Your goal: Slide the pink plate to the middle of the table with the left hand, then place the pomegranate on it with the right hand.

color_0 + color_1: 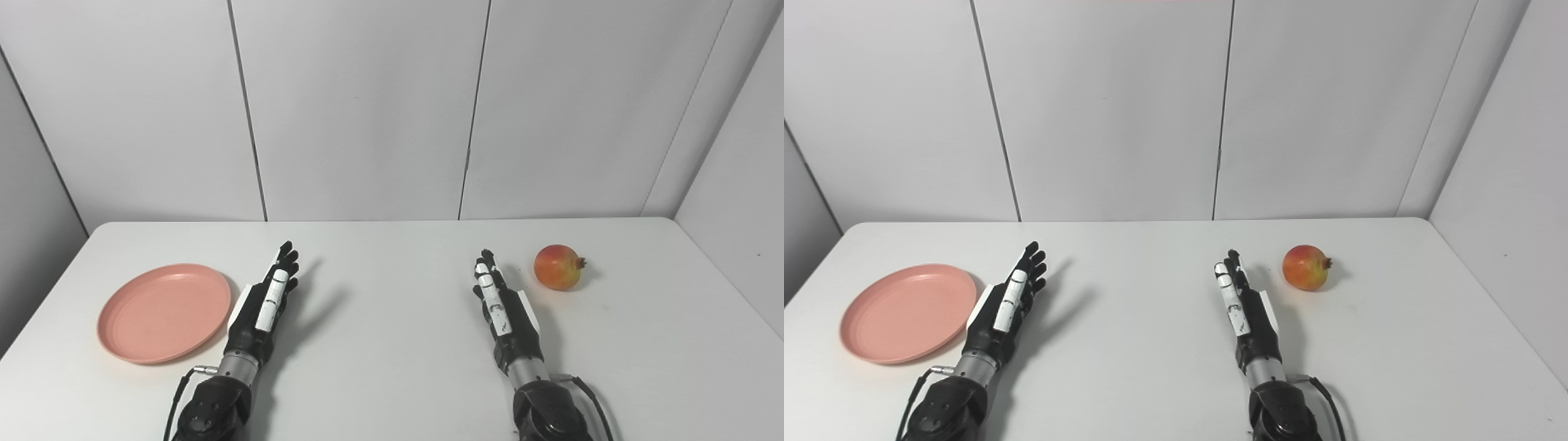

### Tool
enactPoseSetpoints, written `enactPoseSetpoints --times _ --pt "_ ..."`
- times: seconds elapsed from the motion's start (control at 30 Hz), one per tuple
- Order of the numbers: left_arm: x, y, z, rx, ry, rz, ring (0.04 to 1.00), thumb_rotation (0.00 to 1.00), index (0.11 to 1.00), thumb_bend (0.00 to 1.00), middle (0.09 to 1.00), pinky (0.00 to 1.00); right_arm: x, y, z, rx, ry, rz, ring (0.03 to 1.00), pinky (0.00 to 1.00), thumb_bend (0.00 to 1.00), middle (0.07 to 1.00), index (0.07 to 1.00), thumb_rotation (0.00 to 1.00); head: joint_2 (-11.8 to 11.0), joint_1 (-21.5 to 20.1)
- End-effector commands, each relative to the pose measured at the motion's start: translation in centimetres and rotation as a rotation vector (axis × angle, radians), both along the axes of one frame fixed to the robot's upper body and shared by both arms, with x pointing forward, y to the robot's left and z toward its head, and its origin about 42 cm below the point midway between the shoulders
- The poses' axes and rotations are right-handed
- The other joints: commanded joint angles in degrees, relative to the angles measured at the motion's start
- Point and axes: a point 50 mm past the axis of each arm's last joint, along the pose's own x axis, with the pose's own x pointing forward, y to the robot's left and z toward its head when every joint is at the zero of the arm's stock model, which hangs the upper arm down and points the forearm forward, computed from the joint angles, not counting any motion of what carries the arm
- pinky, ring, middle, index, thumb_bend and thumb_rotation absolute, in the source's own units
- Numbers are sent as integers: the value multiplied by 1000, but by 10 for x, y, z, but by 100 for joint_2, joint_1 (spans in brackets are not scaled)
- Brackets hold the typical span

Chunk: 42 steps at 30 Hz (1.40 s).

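A pink plate (164,312) lies flat on the left side of the white table (392,367). Just right of its rim rests my left hand (263,306), fingers stretched forward, open and holding nothing. A red-yellow pomegranate (557,267) sits on the right side of the table, its crown pointing right. My right hand (499,306) lies a short way to the left of the fruit and nearer to me, also open with fingers straight, apart from the pomegranate.
White wall panels (367,110) stand close behind the table's far edge and along the right side (735,184). Bare tabletop stretches between the two hands. A cable (588,392) loops off the right wrist.
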Motion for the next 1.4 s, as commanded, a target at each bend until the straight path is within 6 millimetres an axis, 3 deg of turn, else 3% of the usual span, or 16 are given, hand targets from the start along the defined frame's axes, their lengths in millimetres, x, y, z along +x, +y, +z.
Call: enactPoseSetpoints --times 0.0,1.07,1.2,1.23,1.27,1.3,1.33,1.37 --pt "0 3 0 9 -22 4 1000 1000 1000 643 1000 982 9 3 16 6 -63 12 1000 1000 604 1000 1000 917 4 7" --pt "-1 3 0 17 -23 -1 1000 1000 1000 650 1000 991 7 3 16 6 -61 20 1000 1000 598 1000 1000 916 7 67" --pt "-1 -3 -2 -11 -19 -11 1000 1000 1000 642 1000 994 6 -2 14 6 -62 20 1000 1000 580 1000 1000 914 -88 527" --pt "-1 -6 -3 -11 -18 -11 1000 1000 1000 646 1000 992 6 -5 13 7 -63 18 1000 1000 596 1000 1000 903 -171 840" --pt "-1 -9 -4 -6 -17 -11 1000 1000 1000 647 1000 991 6 -8 13 6 -64 17 1000 1000 599 1000 1000 901 -171 840" --pt "-1 -14 -5 3 -17 -6 1000 1000 1000 651 1000 986 5 -13 12 9 -69 14 1000 1000 606 1000 1000 899 -280 1232" --pt "-2 -18 -5 10 -17 -3 1000 1000 1000 650 1000 978 4 -16 12 12 -73 11 1000 1000 595 1000 1000 899 -280 1232" --pt "-2 -23 -6 15 -16 0 1000 1000 1000 649 1000 972 3 -20 11 14 -75 10 1000 1000 588 1000 1000 898 -385 1562"
